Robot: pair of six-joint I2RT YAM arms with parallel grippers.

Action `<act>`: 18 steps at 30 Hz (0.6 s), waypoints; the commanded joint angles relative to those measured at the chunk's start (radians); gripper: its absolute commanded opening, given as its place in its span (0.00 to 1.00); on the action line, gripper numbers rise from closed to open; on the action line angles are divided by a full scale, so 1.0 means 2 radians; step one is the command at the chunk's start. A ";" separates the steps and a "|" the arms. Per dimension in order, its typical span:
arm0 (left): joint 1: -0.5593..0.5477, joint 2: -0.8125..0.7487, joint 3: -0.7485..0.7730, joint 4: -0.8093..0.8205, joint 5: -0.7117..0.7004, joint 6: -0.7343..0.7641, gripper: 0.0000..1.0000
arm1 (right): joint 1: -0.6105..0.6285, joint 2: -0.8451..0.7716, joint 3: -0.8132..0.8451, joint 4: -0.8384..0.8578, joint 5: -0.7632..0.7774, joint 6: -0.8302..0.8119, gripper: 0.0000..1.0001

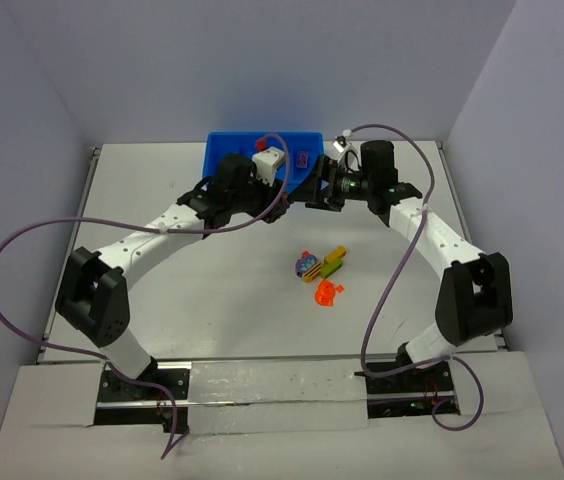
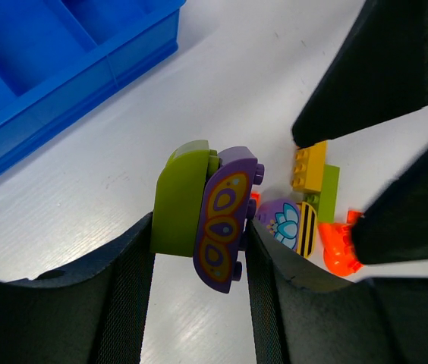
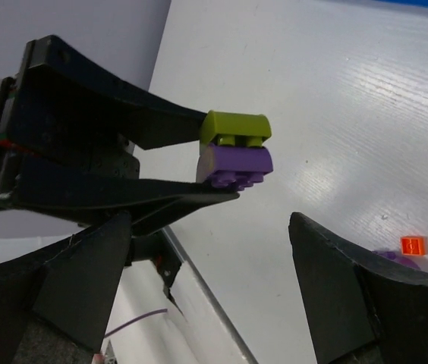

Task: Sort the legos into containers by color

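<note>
My left gripper (image 2: 199, 236) is shut on a small stack: an olive-green brick (image 2: 177, 201) joined to a purple printed brick (image 2: 225, 220), held above the table. The same stack (image 3: 235, 145) shows in the right wrist view between the left fingers (image 3: 123, 133). My right gripper (image 3: 210, 227) is open and empty, its jaws wide apart just short of the stack. In the top view both grippers (image 1: 287, 200) (image 1: 314, 190) meet just in front of the blue bin (image 1: 232, 145). Loose legos lie on the table: yellow-orange (image 2: 309, 165), green (image 2: 328, 189), purple round (image 2: 281, 220), orange-red (image 2: 339, 249).
The bin's near compartments (image 2: 39, 53) look empty in the left wrist view. The loose bricks (image 1: 320, 272) lie mid-table, nearer than the grippers. A small orange-red brick (image 3: 412, 245) lies on the table. Purple cables loop from both arms. White walls enclose the table.
</note>
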 commanded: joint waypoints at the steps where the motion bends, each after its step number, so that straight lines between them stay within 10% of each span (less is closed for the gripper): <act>1: -0.001 -0.019 0.031 0.015 0.021 -0.024 0.00 | 0.005 0.020 0.028 0.027 0.004 0.037 0.88; 18: -0.002 -0.013 0.039 0.013 0.031 -0.028 0.00 | 0.005 0.058 0.030 0.056 -0.024 0.074 0.66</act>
